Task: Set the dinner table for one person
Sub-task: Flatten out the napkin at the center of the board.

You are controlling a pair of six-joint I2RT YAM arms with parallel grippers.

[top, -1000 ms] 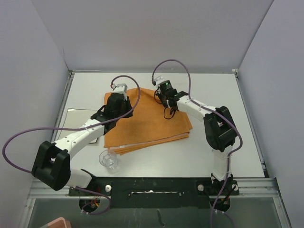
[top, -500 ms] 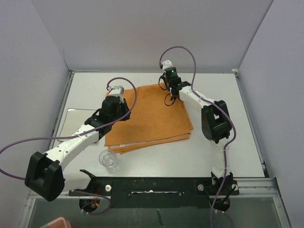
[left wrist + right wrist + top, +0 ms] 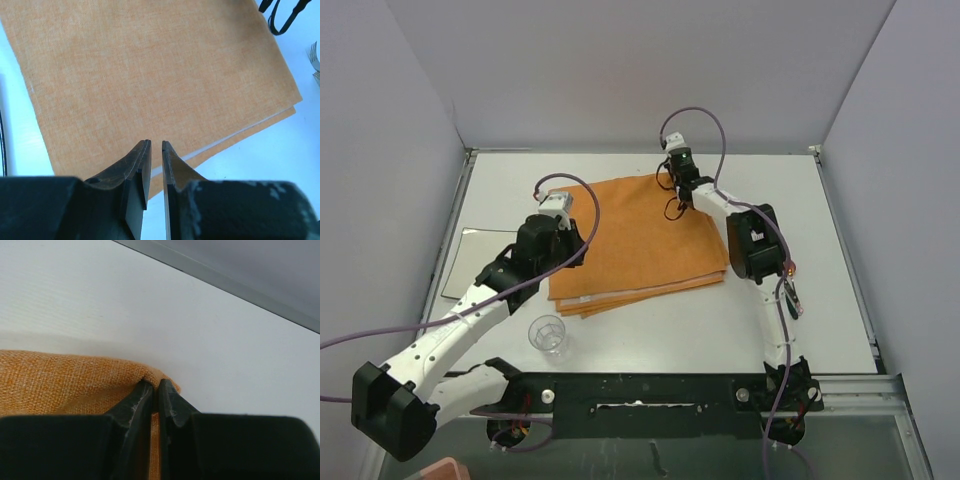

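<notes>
My right gripper (image 3: 156, 385) is clamped shut on the far corner of the orange placemat (image 3: 640, 240), and the cloth rucks up into the tips. My left gripper (image 3: 155, 145) is all but closed, with only a thin slit between the jaws and nothing visible caught in it. Its tips lie over the placemat's near-left edge, and they are held well clear of the cloth.

Against a second ago, my right gripper has carried its corner further toward the back wall, and the placemat has slid and swung that way with it. My left arm has drawn back, its elbow now low in the near-left corner. The glass tumbler (image 3: 549, 338) has stayed just off the placemat's near corner.

From above, my left wrist hides its own fingers and part of the placemat's left edge. My left forearm crosses the pale square plate (image 3: 460, 262), so only part of it shows. In the left wrist view, fork tines (image 3: 314, 55) are cut off at the right border.

The worktop (image 3: 840, 300) is pale grey-white and matte with a thin metal rim. It spans the floor between the walls and carries everything here.
</notes>
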